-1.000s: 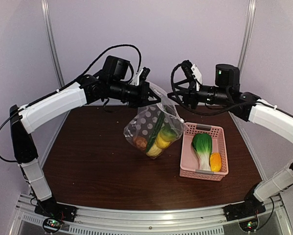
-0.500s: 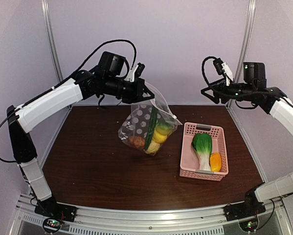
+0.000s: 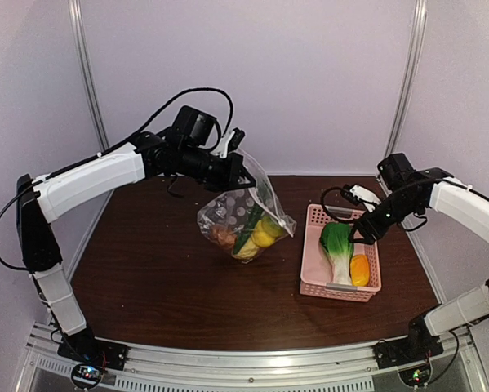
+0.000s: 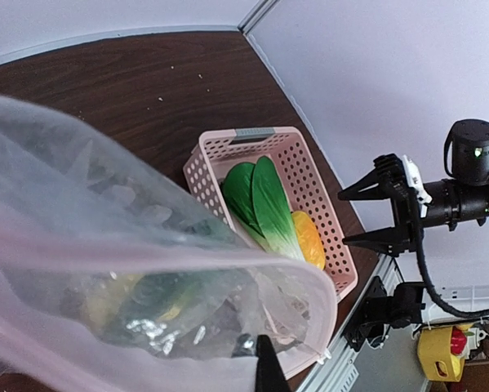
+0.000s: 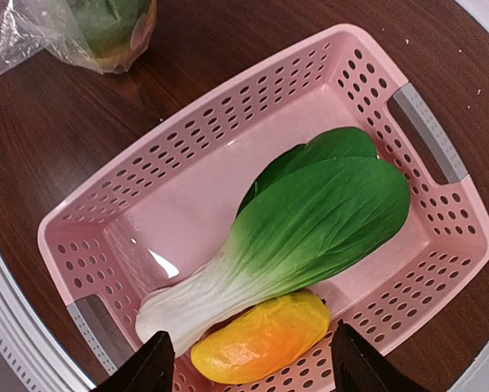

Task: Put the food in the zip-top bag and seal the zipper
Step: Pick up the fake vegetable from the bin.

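My left gripper point(image 3: 237, 173) is shut on the top edge of the clear dotted zip-top bag point(image 3: 242, 214), which hangs with its bottom on the table. Inside are yellow lemons point(image 3: 264, 233), a green vegetable point(image 3: 251, 219) and brown bread point(image 3: 222, 235). In the left wrist view the bag's mouth point(image 4: 105, 245) gapes open, edged by the pale zipper strip point(image 4: 146, 255) with a small white tab point(image 4: 322, 358). My right gripper point(image 3: 354, 227) is open just above the pink basket point(image 3: 366, 217). Its fingers straddle the orange-yellow piece point(image 5: 260, 347) beside the bok choy point(image 5: 309, 220).
The basket point(image 5: 105, 212) stands at the right of the brown table, with the bag's lower corner point(image 5: 89, 33) to its left. The table's right edge and the metal front rail point(image 3: 252, 359) are close to the basket. Pale walls enclose the back and sides.
My right arm has swung away from the bag's mouth, out to the right and down over the basket. My left gripper has lowered the bag slightly and still holds it.
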Available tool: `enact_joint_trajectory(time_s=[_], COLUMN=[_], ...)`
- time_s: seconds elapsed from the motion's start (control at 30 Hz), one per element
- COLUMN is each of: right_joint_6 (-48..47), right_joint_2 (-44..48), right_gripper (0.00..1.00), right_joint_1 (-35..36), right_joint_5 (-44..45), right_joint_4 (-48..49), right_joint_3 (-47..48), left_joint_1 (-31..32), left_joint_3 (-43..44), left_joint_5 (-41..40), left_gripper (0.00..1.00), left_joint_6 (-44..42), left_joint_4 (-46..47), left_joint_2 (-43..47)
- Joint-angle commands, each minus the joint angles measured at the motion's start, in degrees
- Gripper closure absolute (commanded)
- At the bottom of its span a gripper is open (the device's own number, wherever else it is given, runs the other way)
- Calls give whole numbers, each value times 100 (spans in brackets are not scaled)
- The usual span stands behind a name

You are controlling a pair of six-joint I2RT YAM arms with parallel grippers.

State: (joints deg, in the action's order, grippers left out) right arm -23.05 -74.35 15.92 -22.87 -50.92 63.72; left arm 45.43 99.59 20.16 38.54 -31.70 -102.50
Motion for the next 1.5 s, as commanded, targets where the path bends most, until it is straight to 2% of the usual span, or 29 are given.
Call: enact_joint_trajectory(time_s=[0.0,0.2,0.43,0.57,0.77,1.03,1.1,1.17,1.27,1.47], right_joint_6=[-146,538,1779,2054,2301,2565,2589,2610,2625,2561], right_joint_2=[-187,-814,-1985,-2558,-3227,-3629,-3694,-3767,-3777,-2976], right_gripper=[33,31,24,17,19,20,23,30,49,69], right_joint_1=[-37,-37,-190,-360,-414,-419,-419,-416,-407,-453], right_joint_5=[327,272,337,-11,3,-48,-75,-154,-366,-714], right_joint_4=[-433,-30,159,118,65,160,218,255,252,154], right_joint_3=[-162,-191,638,1098,1518,1567,1503,1485,1509,1621], left_joint_1=[9,10,10,10,10,10,10,10,9,9], left_joint_3=[-181,-380,-436,-613,-768,-801,-786,-756,-686,-589], left_joint_5=[-6,23,48,-15,-97,-162,-159,-144,-102,-84], left_gripper=[100,100,100,100,100,100,100,100,100,100], left_joint_6=[30,100,131,153,222,219,215,206,206,187], left_joint_4=[270,434,411,407,403,376,372,373,375,377], left_joint_2=[313,399,569,721,895,933,896,859,786,677])
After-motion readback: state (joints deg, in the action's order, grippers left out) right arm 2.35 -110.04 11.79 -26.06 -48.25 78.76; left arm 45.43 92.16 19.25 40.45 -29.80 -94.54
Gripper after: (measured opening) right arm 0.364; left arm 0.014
